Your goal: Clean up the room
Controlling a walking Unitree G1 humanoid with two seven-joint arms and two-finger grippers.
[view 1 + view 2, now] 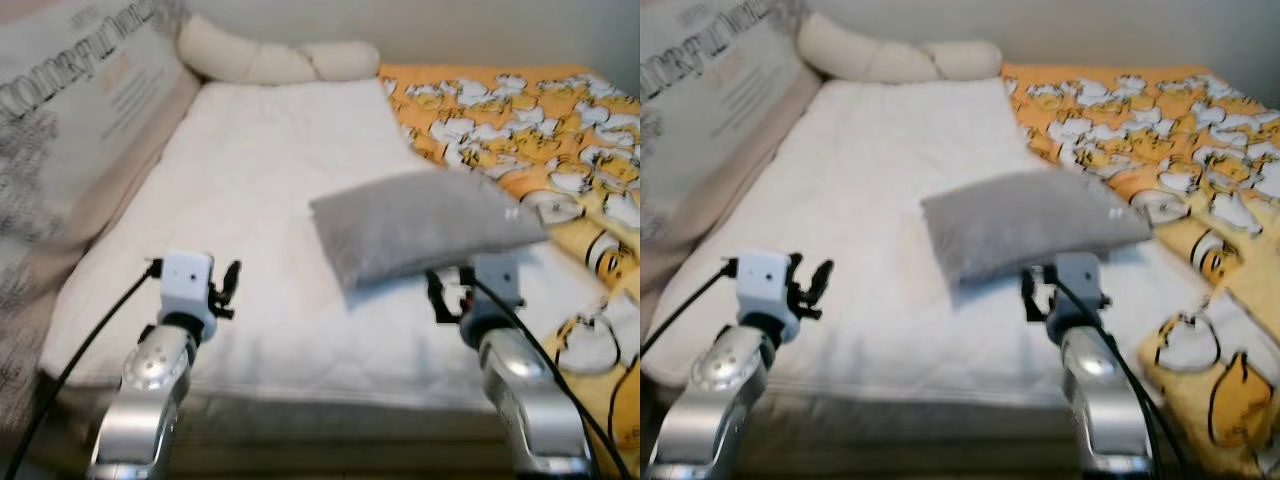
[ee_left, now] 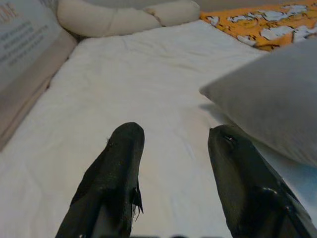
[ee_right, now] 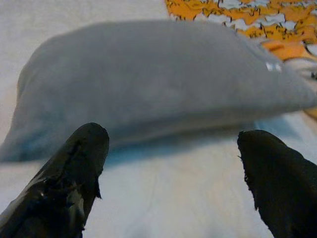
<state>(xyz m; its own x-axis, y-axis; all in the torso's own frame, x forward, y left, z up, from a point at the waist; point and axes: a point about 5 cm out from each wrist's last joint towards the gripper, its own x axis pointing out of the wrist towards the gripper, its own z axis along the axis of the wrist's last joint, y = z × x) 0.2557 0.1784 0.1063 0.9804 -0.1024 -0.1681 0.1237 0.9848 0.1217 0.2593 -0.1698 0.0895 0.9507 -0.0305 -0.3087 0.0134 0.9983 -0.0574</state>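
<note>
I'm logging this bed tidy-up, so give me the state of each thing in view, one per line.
Grey pillow: lying on the white mattress, not gripped.
Left gripper: open, holding nothing.
Right gripper: open, just short of the pillow.
Orange blanket: spread over the bed's right side.
Cream bolster: lying along the head.

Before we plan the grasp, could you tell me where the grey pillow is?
The grey pillow lies on the white mattress, right of centre, beside the orange duck-print blanket, just ahead of the open right gripper.
</note>
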